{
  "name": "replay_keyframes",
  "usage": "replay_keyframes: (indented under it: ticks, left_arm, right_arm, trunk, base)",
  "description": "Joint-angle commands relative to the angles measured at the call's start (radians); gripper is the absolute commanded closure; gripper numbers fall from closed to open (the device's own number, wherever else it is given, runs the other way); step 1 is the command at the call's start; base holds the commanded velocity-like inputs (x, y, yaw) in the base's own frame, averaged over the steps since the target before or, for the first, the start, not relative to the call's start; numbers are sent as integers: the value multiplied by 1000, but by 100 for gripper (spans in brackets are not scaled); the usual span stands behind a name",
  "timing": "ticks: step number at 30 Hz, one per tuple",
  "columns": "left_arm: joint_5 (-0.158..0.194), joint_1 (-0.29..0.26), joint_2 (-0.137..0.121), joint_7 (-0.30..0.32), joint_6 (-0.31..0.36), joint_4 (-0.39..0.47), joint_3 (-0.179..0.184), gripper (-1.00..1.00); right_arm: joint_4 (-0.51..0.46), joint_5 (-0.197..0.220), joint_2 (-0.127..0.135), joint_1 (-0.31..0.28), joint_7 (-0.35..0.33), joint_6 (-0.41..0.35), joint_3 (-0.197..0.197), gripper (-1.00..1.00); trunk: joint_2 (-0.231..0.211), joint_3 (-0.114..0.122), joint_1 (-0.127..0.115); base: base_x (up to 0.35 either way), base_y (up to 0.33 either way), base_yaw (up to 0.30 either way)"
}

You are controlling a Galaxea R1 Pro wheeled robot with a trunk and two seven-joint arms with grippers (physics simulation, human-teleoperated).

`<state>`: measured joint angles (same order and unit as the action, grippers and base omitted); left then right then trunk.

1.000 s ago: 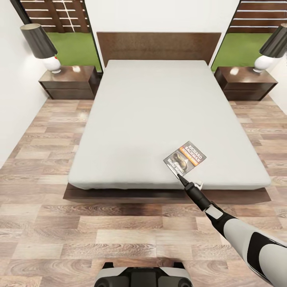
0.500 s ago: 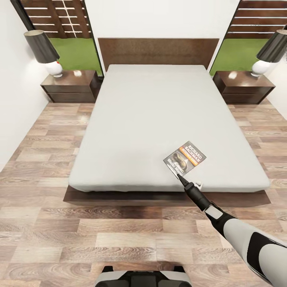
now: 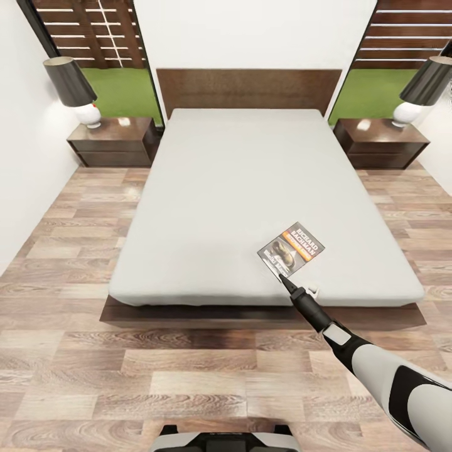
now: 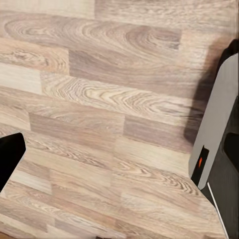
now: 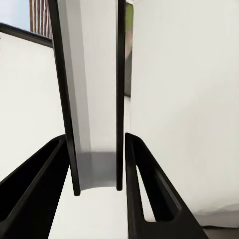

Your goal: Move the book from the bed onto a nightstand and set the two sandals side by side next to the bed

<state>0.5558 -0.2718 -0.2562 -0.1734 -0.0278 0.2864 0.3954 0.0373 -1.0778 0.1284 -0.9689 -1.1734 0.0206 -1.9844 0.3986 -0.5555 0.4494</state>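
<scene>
The right arm point(image 3: 376, 370) reaches forward and leftward from the lower right over the foot of the bed point(image 3: 251, 188), its right gripper point(image 3: 285, 278) at the book's near corner. Its fingers point(image 5: 144, 199) are clamped on the book point(image 3: 291, 248), whose edge stands between them. The book lies over the mattress's near right part, long axis slanting toward the right nightstand point(image 3: 380, 143).
</scene>
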Motion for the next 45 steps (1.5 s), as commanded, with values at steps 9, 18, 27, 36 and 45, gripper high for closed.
replay_keyframes:
  ticks: [9, 18, 27, 36, 45]
  left_arm:
    - [4, -3, 13, -6, -47, -12, 11, -100]
    - [3, -3, 14, -5, -68, -16, 11, -100]
    - [4, -2, 13, -5, -100, -30, 11, -100]
    - [4, -1, 12, -5, -136, -33, 11, -100]
    - [4, -1, 12, -5, -144, -33, 11, -100]
  right_arm:
    - [1, -11, -9, 0, 0, 2, -7, 100]
    - [1, -11, -12, 0, 0, 2, -7, 100]
    - [0, -11, -12, 0, 0, 2, -7, 100]
    - [0, -11, -12, 0, 0, 3, -7, 100]
    - [0, -11, -12, 1, 0, 2, -7, 100]
  trunk:
    - [1, 13, 1]
    - [1, 28, 1]
    - [1, 42, 1]
    - [1, 56, 1]
    - [1, 71, 1]
  base:
    - [0, 0, 0]
    - [0, 0, 0]
    - [0, 0, 0]
    - [0, 0, 0]
    - [0, 0, 0]
